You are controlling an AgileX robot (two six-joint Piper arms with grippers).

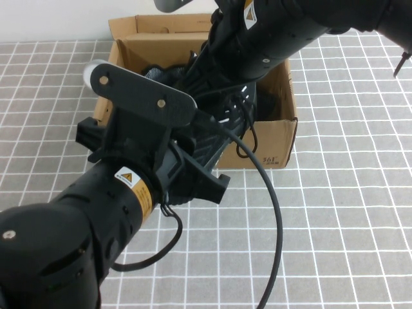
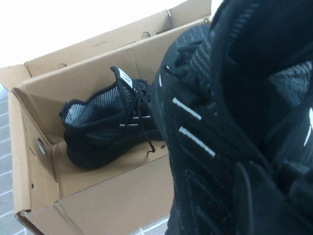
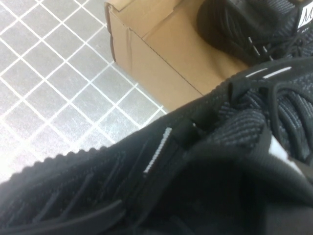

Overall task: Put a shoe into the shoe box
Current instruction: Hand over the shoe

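High view: both arms crowd over the shoe box [image 1: 273, 138], hiding the left gripper [image 1: 212, 129] and right gripper [image 1: 222, 77]; the shoe [image 1: 239, 106] hangs over the box.

Left wrist view: its jaws seem closed on the shoe [image 2: 205, 137], beside a second shoe [image 2: 105, 125] already inside.

Right wrist view: jaws shut, apparently gripping the shoe [image 3: 234, 142]. Dangling laces may snag the rim

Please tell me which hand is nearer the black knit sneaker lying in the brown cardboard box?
Right. The right hand is over the box beside that sneaker; the left hand is by the front wall, farther off.
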